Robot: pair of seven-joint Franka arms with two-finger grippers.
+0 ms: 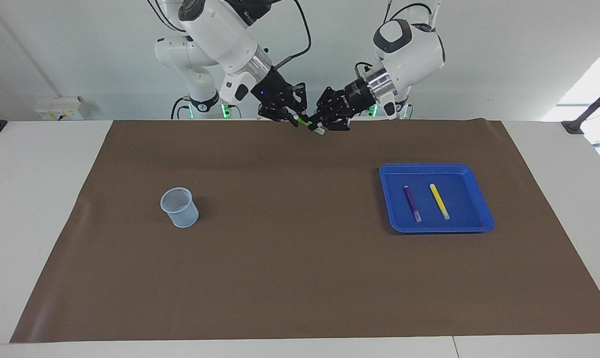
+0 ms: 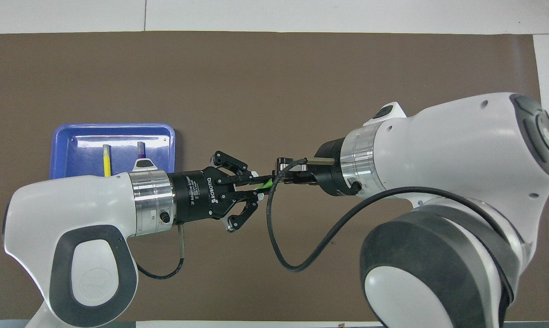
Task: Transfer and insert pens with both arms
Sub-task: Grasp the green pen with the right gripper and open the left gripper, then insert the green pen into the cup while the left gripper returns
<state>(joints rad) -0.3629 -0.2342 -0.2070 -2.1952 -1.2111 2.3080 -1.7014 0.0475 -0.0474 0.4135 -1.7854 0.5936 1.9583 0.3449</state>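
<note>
Green plastic, a slim marker pen [image 1: 304, 121] with a pale whitish end, hangs in the air between the two black claws, over the middle of the brown mat. The left gripper [image 1: 316, 124] is clamped on the pen's pale end, and the right gripper [image 1: 294, 117] is still closing its fingertips around the green barrel, so only the left arm holds it for now.

The overhead view shows the two grippers meeting tip to tip with the pen as a short green streak between them; the facing view alone shows how high above the mat they are.

Toward the left arm's end of the table lies a shallow blue plastic tray [image 1: 474, 221] holding a purple marker pen [image 1: 412, 203] and a yellow marker pen [image 1: 439, 201], side by side and apart. Toward the right arm's end stands a pale translucent mesh cup [image 1: 179, 207], seen only in the facing view.
</note>
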